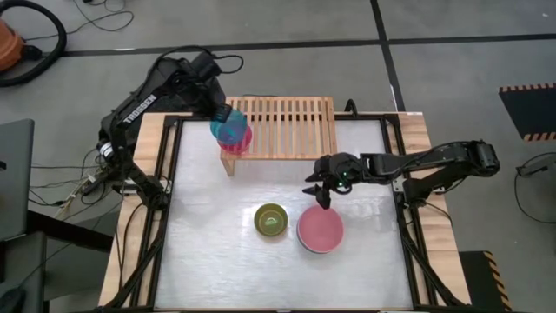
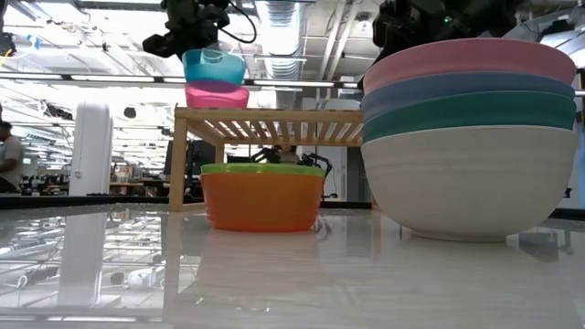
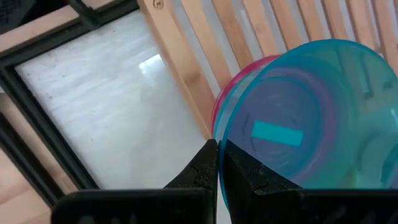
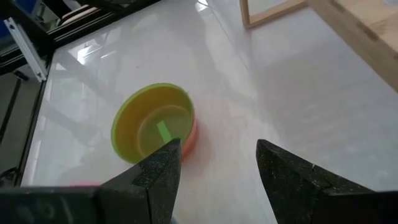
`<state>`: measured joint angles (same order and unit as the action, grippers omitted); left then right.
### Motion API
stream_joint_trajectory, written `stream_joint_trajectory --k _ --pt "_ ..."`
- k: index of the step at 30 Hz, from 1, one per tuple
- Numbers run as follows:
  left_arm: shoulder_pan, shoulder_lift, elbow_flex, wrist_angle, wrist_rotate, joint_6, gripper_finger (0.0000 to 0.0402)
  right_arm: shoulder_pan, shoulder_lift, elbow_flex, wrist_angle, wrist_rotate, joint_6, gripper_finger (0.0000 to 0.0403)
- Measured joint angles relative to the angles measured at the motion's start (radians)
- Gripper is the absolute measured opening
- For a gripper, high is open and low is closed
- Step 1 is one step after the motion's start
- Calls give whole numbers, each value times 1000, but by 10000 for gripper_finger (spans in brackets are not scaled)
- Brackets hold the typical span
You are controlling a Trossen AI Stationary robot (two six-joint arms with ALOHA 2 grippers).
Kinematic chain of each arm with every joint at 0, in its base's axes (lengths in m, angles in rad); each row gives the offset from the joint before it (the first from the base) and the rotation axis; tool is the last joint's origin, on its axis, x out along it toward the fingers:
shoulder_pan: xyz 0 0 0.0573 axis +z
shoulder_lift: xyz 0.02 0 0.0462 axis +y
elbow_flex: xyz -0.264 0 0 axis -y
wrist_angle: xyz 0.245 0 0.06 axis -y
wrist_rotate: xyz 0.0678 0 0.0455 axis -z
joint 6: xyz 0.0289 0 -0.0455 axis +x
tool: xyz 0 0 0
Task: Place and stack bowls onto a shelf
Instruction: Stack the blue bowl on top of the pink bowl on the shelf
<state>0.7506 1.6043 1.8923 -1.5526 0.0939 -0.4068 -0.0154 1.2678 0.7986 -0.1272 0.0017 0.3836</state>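
Cyan bowl [image 1: 228, 127] pinched by its rim in left gripper [image 3: 217, 163], fingers clenched, hovering just above magenta bowl [image 1: 241, 139] at left end of shelf [image 1: 291, 127]. Shift forward and slightly right, then drop to nest; shelf edge close. Right gripper [image 1: 323, 188] spread, empty, beside pink stack [image 1: 320, 230] on tabletop [image 1: 217, 261].

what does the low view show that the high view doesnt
Only the low view shows that the large stack is four bowls, pink over blue, teal and cream-white, and that the olive-green bowl sits in an orange-red bowl.

Only the high view shows the right gripper open beside the pink bowl.

Both show the cyan bowl held by the left gripper over the magenta bowl on the shelf.
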Motion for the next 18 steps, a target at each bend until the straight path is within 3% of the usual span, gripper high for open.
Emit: stream_joint_trajectory --k 18 --pt "-26 46 0 20 -10 6 0 -6 0 0 0 -1 0 234"
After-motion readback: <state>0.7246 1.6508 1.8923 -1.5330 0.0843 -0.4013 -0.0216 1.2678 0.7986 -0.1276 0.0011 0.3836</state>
